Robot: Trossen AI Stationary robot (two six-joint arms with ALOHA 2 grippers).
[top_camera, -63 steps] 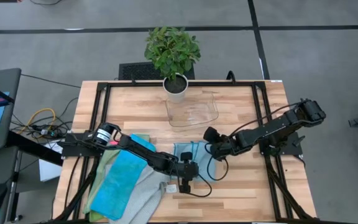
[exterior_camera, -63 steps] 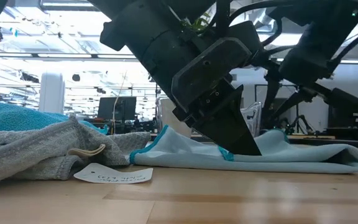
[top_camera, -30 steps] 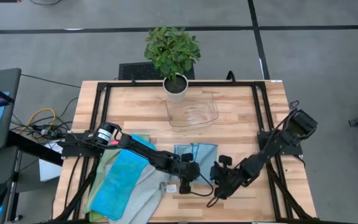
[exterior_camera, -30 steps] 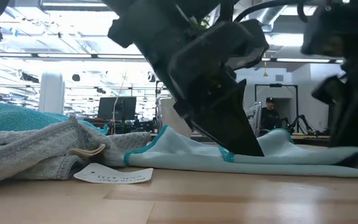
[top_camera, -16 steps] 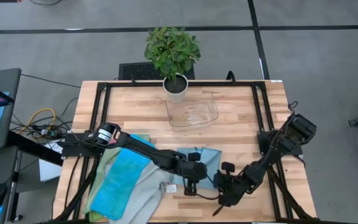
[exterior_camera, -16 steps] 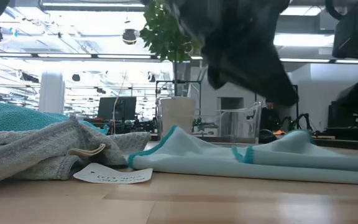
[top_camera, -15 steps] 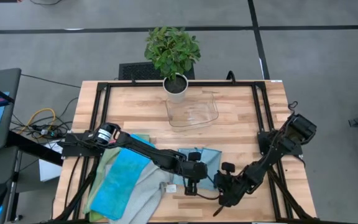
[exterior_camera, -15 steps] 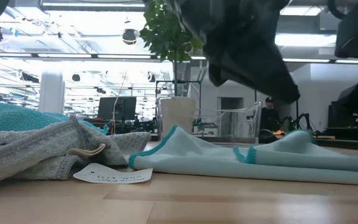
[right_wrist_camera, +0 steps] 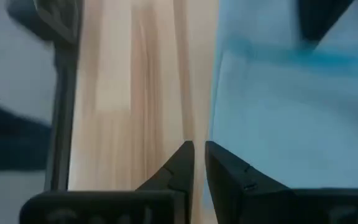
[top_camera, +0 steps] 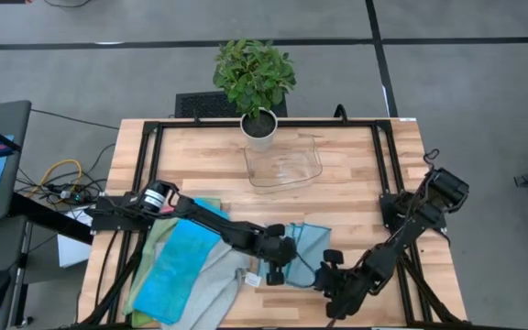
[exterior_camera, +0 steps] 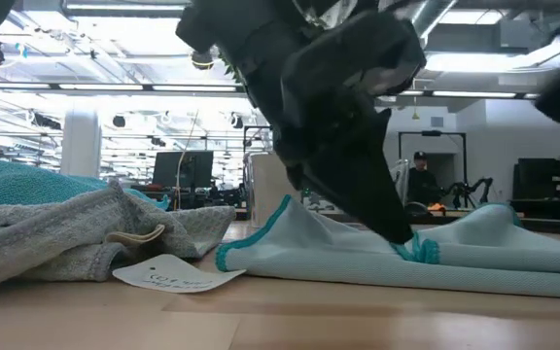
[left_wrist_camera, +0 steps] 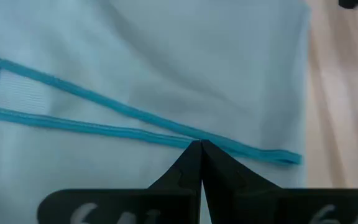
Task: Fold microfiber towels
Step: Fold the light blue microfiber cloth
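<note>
From above I have the left gripper down on the light towel with teal edging near the table's front edge, and the right gripper low beside that towel's near right corner; the bright blue towel and a grey one lie heaped and unfolded to the left, so I judge most of the job is left. At table height the left gripper's tip presses a teal-hemmed fold onto the layer beneath, with a white tag lying just beside. My left wrist camera shows its fingers pressed together at the hem. My right wrist camera is smeared, but its fingers seem slightly apart at the towel's edge, possibly pinching it; I cannot tell.
</note>
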